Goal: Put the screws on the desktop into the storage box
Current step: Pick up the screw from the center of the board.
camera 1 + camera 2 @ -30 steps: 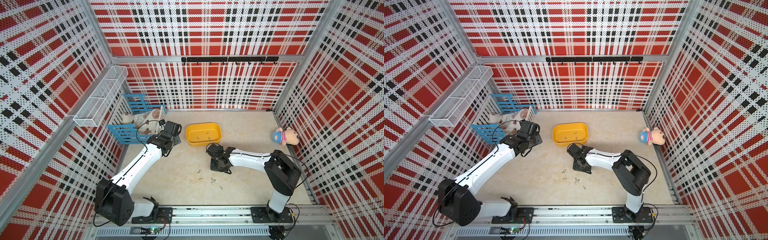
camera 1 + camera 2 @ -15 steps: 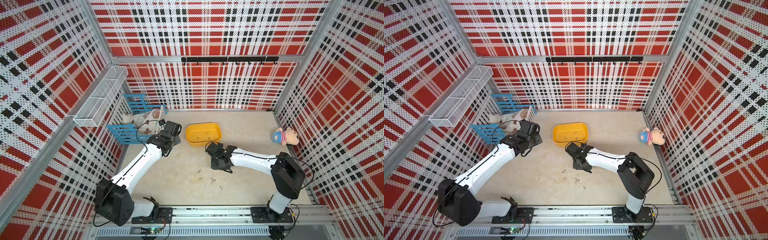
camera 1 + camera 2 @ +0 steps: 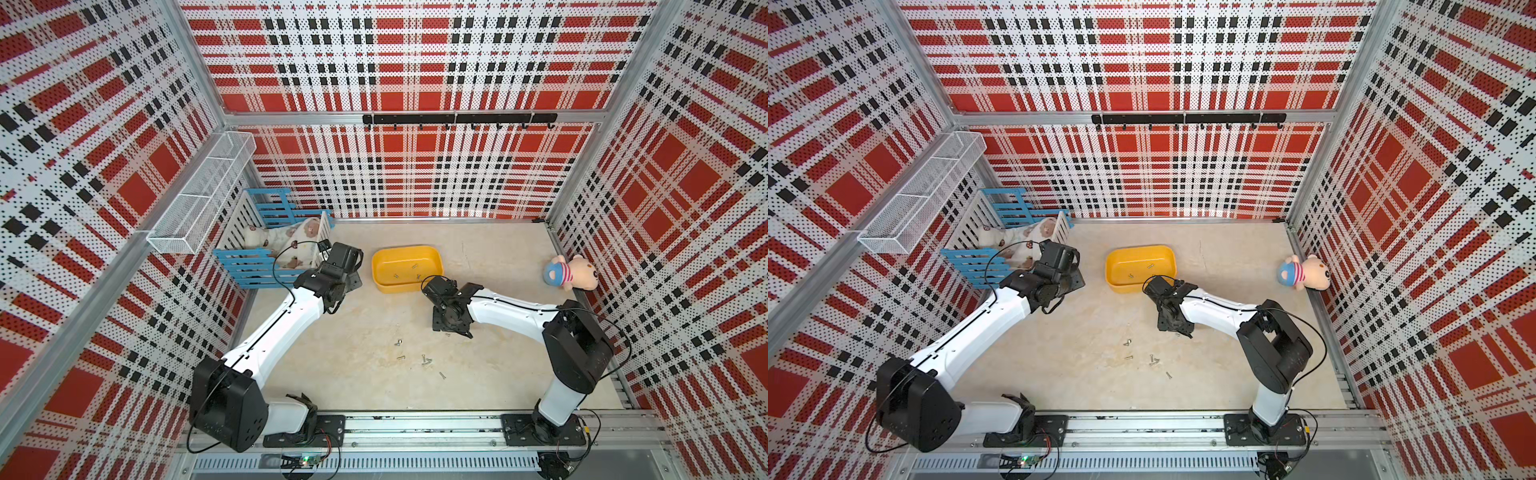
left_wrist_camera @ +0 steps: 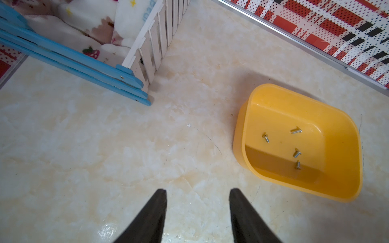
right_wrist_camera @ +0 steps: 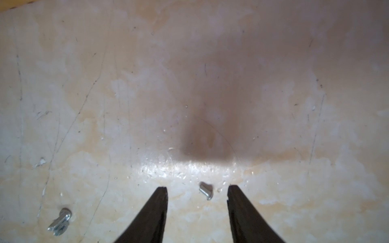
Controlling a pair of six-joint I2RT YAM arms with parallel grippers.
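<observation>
The yellow storage box (image 3: 432, 259) stands on the beige desktop (image 3: 498, 374) at the back middle, with several small screws (image 4: 295, 130) lying inside it. Several more screws (image 3: 426, 360) lie loose on the desktop in front, seen in both top views (image 3: 1153, 360). My right gripper (image 5: 197, 187) is open just above the desktop, in front of the box. One screw (image 5: 205, 190) lies flat between its tips, touching neither, and two more screws (image 5: 60, 222) lie off to one side. My left gripper (image 4: 197, 190) hangs open and empty over bare desktop, left of the box.
A blue-and-white slatted crate (image 3: 249, 270) with a plush blanket stands at the back left, close behind my left wrist. A white wire-mesh basket (image 3: 199, 203) hangs on the left wall. A plush pig (image 3: 571, 272) lies by the right wall.
My right gripper has gone from shut to open, and a screw now lies on the desktop between its tips. Its arm shifted slightly. The left arm has not moved.
</observation>
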